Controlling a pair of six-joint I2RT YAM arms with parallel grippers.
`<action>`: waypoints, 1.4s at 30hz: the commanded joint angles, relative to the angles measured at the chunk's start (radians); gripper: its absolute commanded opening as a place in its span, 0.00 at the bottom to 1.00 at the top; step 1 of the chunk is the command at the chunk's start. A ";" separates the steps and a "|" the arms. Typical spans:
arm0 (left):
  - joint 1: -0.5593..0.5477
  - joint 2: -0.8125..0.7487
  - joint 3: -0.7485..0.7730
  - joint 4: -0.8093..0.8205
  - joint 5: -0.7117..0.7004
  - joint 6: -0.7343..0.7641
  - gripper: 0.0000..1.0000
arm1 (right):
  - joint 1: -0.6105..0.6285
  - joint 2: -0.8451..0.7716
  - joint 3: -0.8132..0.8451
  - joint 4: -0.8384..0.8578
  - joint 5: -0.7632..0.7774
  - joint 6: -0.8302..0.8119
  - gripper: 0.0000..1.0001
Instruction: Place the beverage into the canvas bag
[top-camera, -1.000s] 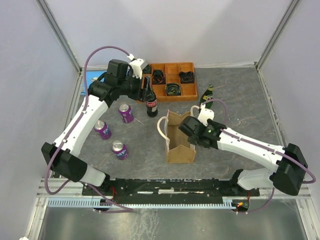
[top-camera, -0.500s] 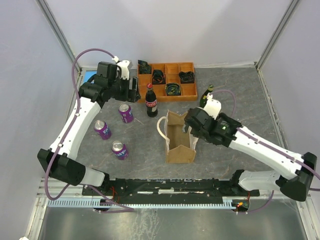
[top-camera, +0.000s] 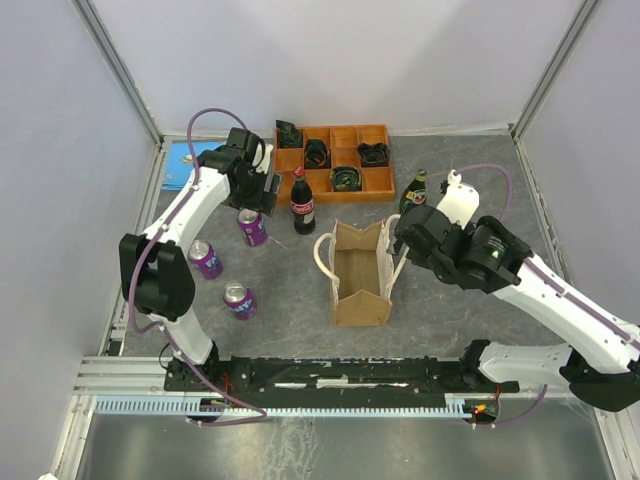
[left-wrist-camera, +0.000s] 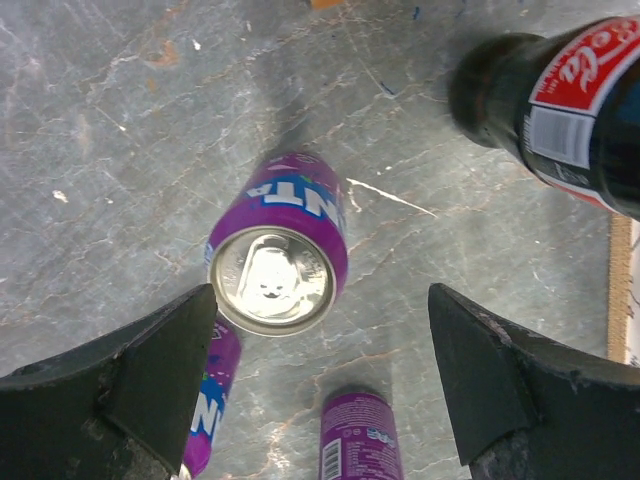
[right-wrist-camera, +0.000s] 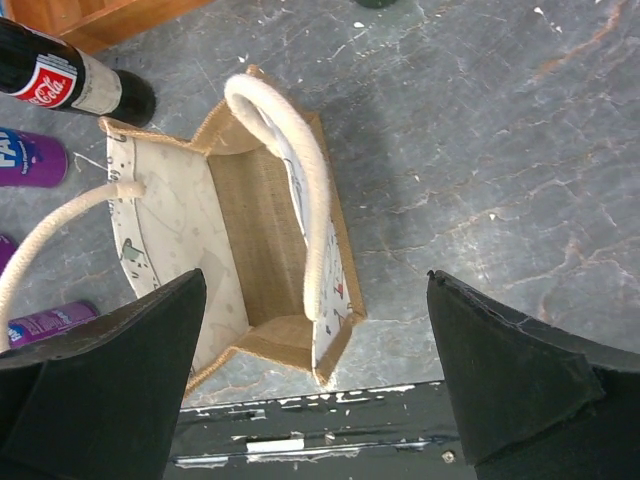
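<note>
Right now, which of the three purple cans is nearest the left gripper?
The rearmost purple Fanta can, the one beside the cola bottle: the open left gripper hovers above it; the others stand nearer the front.

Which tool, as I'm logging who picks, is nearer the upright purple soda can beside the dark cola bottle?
Left. The left tool hovers open above the purple soda can; the right tool hangs over the tan canvas bag, farther off.
</note>
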 joint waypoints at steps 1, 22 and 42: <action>0.009 0.023 0.097 0.000 -0.072 0.073 0.92 | 0.004 -0.047 -0.013 -0.060 0.045 0.029 0.99; 0.048 0.115 0.052 0.003 -0.035 0.104 0.93 | 0.004 -0.035 -0.026 -0.067 0.034 0.030 0.99; 0.049 0.123 0.025 -0.049 0.011 0.122 0.49 | 0.004 -0.057 -0.050 -0.081 0.037 0.056 0.99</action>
